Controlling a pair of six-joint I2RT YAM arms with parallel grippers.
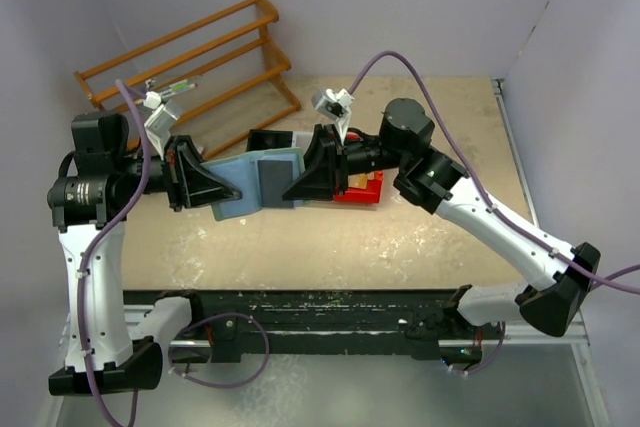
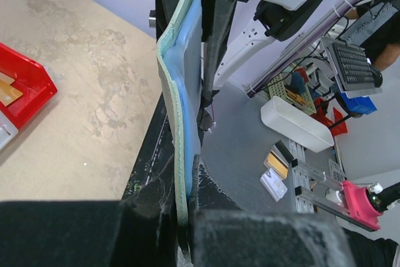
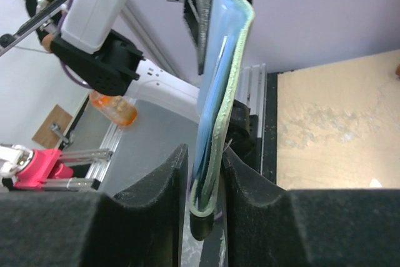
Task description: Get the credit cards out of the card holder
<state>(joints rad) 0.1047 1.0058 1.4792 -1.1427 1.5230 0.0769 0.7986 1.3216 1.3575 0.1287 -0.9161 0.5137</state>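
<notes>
Over the table (image 1: 400, 237), the card holder (image 1: 238, 187) is held spread open. The left gripper (image 1: 215, 190) is clamped on its left edge and the right gripper (image 1: 297, 187) is part open around its right. The red bin (image 1: 362, 192) is mostly hidden behind the right gripper. An orange-gold card (image 2: 9, 92) lies in the bin, cut off at the frame edge.

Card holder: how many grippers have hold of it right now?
1. The left gripper pinches its left edge and the right gripper is part open around its right edge, as seen in the top view, with the card holder between them. No other hold is visible.
</notes>
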